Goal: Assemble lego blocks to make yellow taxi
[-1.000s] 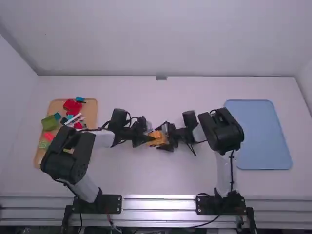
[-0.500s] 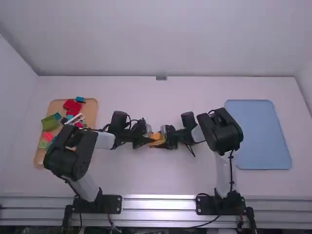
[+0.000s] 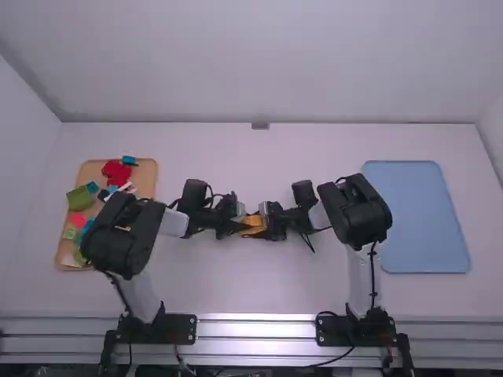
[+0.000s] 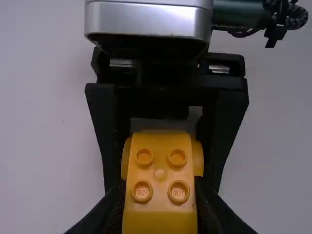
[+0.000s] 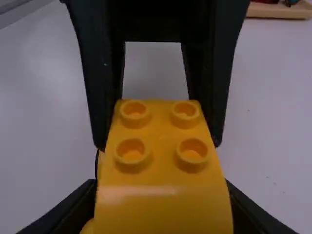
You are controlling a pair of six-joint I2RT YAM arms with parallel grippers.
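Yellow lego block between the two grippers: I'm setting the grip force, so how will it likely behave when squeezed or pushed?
The yellow lego block is probably stiff: its sides show no bowing in the jaws of the left gripper. Its smooth, shiny sloped end may be slippery; the raised studs might catch a push better.

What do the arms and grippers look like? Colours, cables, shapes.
Left arm and right arm: white links, bulky black joints, thin black cables, black bases. Left gripper and right gripper: black, two tapering fingers each. Silver-fronted box on the right wrist.
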